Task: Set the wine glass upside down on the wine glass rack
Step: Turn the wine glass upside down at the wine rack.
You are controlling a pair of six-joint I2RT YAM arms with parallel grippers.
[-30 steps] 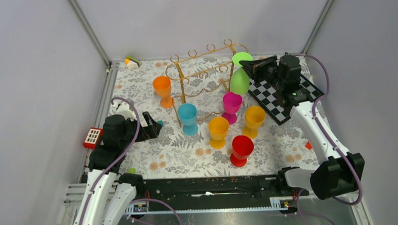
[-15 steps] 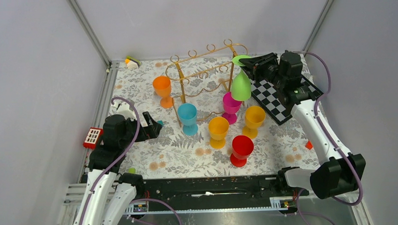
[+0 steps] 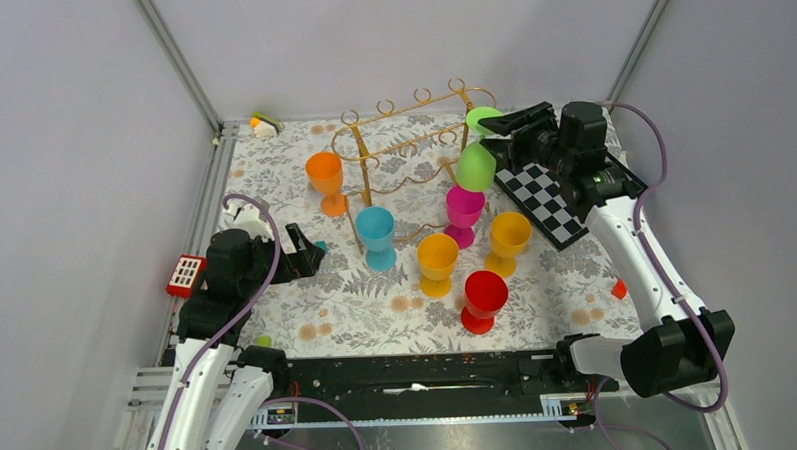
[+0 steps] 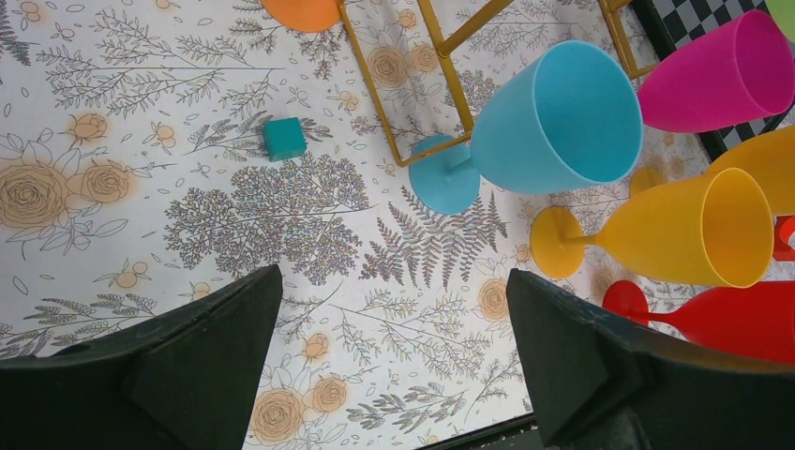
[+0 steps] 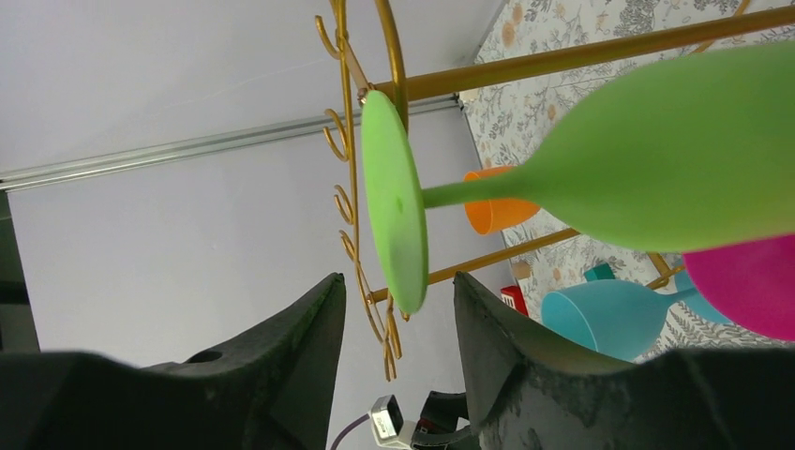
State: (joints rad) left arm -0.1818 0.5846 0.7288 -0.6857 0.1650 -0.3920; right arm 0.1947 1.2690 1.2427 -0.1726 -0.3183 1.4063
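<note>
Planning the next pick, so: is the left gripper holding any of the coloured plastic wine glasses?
No, the left gripper hangs with its jaws wide apart above the floral-print tablecloth, and nothing sits between them.

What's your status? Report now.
Left gripper open, idle. Right gripper open, straddling foot. Green wine glass hangs inverted on wine glass rack. Pink glass close below.

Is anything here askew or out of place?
Only the green plastic wine glass: it hangs bowl-down at the right end of the gold wire rack, seemingly slightly tilted, while six other glasses stand upright.
</note>
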